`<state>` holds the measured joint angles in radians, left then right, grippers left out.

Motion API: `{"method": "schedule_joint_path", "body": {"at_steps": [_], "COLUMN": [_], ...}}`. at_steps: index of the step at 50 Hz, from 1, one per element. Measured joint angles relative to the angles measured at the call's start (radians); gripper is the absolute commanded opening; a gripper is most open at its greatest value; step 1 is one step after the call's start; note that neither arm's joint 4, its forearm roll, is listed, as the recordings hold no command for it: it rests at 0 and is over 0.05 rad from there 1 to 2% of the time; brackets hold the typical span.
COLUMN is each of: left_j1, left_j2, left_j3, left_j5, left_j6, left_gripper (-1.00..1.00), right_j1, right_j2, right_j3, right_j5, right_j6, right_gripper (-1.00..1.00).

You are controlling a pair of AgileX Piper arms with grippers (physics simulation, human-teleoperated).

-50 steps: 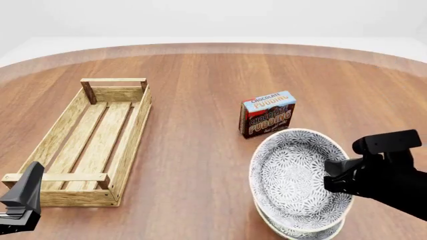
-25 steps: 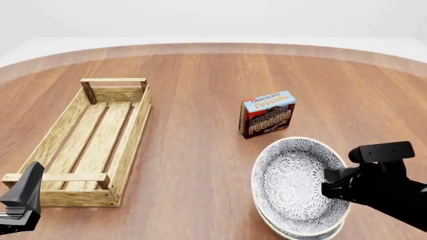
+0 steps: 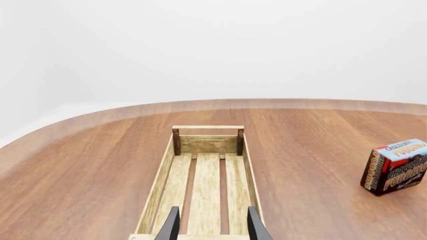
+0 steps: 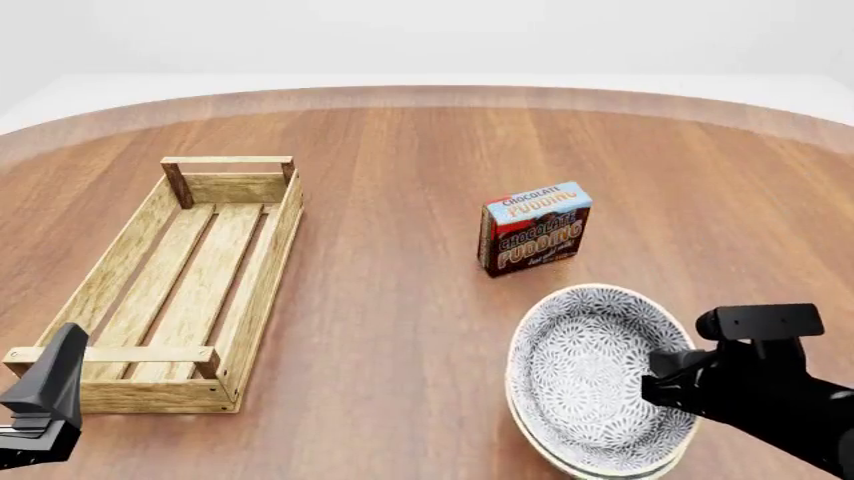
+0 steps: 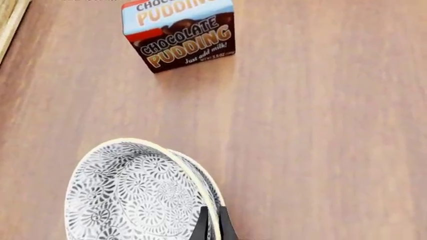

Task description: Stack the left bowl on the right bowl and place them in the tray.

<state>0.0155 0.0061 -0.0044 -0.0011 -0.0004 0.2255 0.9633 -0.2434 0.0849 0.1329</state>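
Where the tabletop (image 4: 400, 150) nears its front right corner, the left bowl (image 4: 587, 375) sits nested in the right bowl (image 4: 567, 462), only the lower rim of the latter showing. Right end effector (image 5: 212, 227): fingers closed on the upper bowl's rim at its right side. Tray (image 4: 187, 280): lengthwise along the left side of the tabletop, well apart from the bowls. Left end effector (image 3: 210, 225): fingers apart, holding nothing, just above the tray's near end. Chocolate pudding box (image 4: 535, 228): upright, beyond the bowls, near centre.
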Motion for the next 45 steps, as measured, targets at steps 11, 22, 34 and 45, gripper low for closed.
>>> {"method": "schedule_joint_path", "body": {"at_steps": [11,22,34,45], "left_j1": [0.001,0.001,0.002,0.002], "left_j2": [0.0,0.0,0.0,0.0], "left_j3": [0.0,0.0,0.0,0.0], "left_j5": [0.0,0.0,0.0,0.0], "left_j6": [0.0,0.0,0.0,0.0], "left_gripper": [1.0,1.0,1.0,1.0], "right_j1": [-0.007,-0.006,-0.025,-0.059], "right_j2": [-0.008,-0.014,-0.106,-0.227], "right_j3": [0.001,-0.003,-0.075,-0.201], "right_j5": [0.005,0.012,0.136,0.314], "right_j6": [-0.004,-0.007,-0.034,-0.071], "right_gripper": [1.0,1.0,1.0,1.0]}}
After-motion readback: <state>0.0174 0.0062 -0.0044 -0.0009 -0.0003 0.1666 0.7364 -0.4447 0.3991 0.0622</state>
